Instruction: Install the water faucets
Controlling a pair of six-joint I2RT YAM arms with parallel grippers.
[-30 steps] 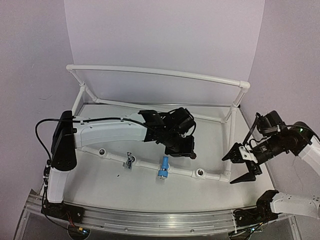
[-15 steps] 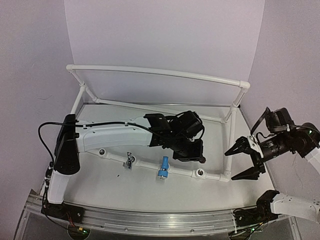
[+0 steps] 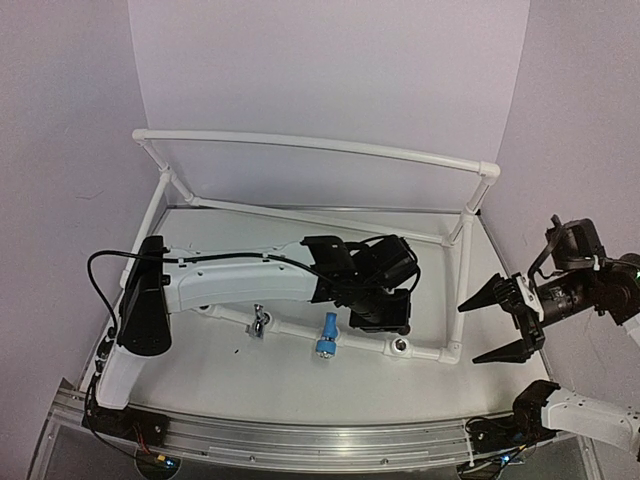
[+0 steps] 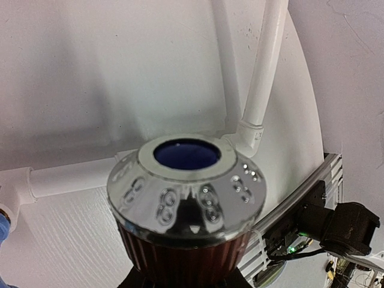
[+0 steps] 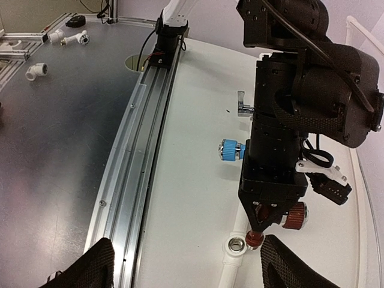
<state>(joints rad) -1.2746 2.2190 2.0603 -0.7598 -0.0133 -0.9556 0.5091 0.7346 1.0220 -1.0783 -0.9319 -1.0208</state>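
The fingers of the left gripper [image 5: 269, 221] are clamped on the dark red-brown faucet [image 5: 287, 217], gripping it across its body. In the left wrist view the faucet's shiny silver end, with a dark bore, faces the camera and hides whatever lies beneath it. The open socket [image 5: 235, 244] on the front rail of the white pipe frame [image 3: 300, 143] serves as the reference point for all positions below. In the right wrist view the faucet's rounded lower tip hangs just beside this socket, on its far side and slightly above it, not yet touching it. The faucet's long axis appears tilted rather than plumb over the socket bore; the exact angle cannot be read. By judgement, the coming move is a short shift toward the near edge of the table followed by a descent, with the axis brought in line with the bore before contact. The left arm is the nearer one and carries the part. Along the same rail, to the left of the socket, stands the light blue faucet [image 3: 326, 333], and beyond it the grey metal faucet [image 3: 258, 321]; both appear already seated. The right gripper [image 3: 468, 334] stands to the right of the socket, past the frame's corner post, its fingers wide apart and holding nothing.
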